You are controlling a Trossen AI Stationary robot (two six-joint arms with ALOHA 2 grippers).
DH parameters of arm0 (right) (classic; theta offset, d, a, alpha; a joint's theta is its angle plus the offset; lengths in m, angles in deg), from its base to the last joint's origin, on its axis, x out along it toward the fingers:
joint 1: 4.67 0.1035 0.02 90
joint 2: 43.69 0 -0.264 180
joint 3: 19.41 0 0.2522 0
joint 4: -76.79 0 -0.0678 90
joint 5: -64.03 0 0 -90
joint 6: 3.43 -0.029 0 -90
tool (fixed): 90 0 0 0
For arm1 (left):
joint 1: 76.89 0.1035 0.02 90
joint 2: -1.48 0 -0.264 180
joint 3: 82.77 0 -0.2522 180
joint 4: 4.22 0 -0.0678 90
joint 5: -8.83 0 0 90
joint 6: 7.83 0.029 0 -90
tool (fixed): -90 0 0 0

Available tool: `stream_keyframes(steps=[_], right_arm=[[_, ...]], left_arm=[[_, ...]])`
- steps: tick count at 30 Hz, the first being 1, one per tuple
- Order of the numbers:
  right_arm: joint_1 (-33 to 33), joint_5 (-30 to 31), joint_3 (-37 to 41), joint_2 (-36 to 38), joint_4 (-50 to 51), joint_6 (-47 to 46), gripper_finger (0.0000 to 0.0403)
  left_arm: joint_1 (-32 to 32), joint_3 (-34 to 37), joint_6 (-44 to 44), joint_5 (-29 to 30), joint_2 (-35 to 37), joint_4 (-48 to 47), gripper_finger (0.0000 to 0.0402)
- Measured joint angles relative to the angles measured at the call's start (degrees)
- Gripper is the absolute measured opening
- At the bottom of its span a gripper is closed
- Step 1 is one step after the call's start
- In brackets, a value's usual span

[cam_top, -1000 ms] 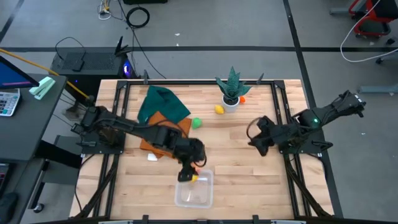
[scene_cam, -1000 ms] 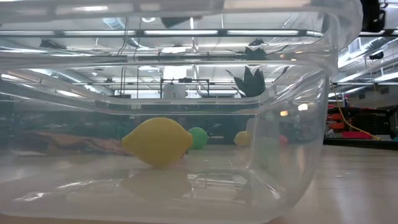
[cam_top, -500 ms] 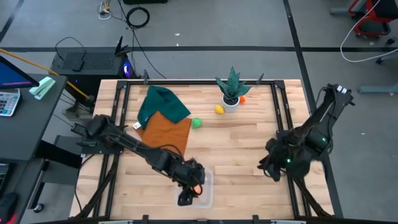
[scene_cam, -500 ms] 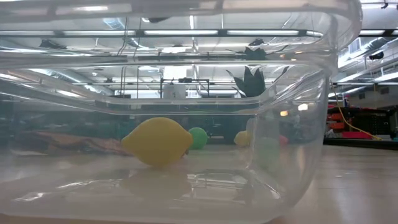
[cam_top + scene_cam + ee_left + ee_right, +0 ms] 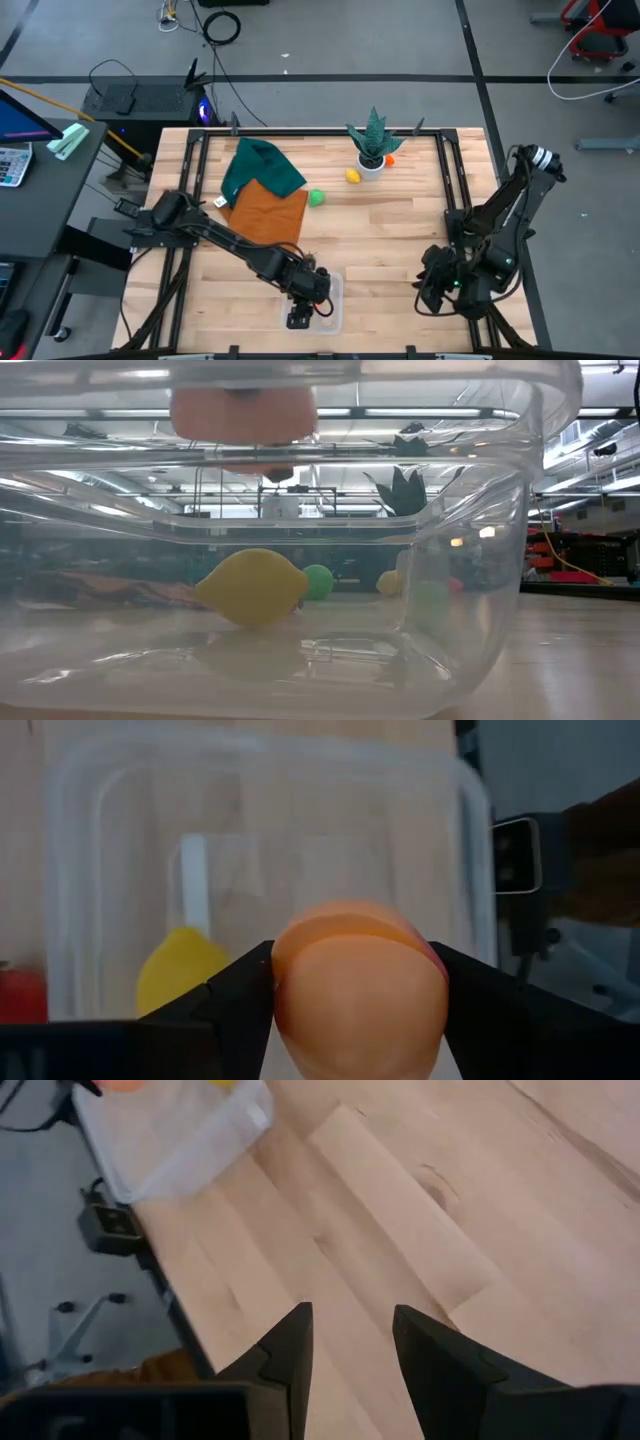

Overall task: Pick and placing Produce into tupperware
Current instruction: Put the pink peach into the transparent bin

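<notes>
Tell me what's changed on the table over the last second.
The left gripper, shut on an orange fruit, has carried it from the tupperware's far edge to above its inside; the fruit now shows at the top of the low view. The right gripper has pulled back toward the table's near right edge, holding nothing. The yellow lemon in the tupperware, the cloths, the potted plant and the other produce haven't moved.

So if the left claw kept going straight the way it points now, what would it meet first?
Probably the bare floor of the tupperware. The left claw, shut on the orange fruit, points down into it; the yellow lemon lies off to one side. Depth is unclear.
</notes>
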Motion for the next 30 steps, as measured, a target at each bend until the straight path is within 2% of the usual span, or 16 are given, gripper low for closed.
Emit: stream_keyframes(steps=[7, 16, 26, 30], right_arm=[[0.0, 0.4, 0.0, -2.9, -1.0, -1.2, 0.0109], [-0.1, 4.3, 0.0, -2.8, -1.3, -2.0, 0.0110], [-0.2, 5.3, 0.0, -2.8, -1.2, -2.3, 0.0110], [-0.2, 5.3, 0.0, -2.8, -1.2, -2.8, 0.0109]], left_arm=[[0.0, 0.0, 0.4, 0.6, -1.2, -2.3, 0.0247], [-1.6, 0.0, -0.2, 2.3, -2.5, -4.4, 0.0247], [-2.4, 0.0, -5.2, 8.9, -2.5, -6.6, 0.0244], [-2.2, 0.0, -6.2, 8.9, -2.5, -6.7, 0.0244]])
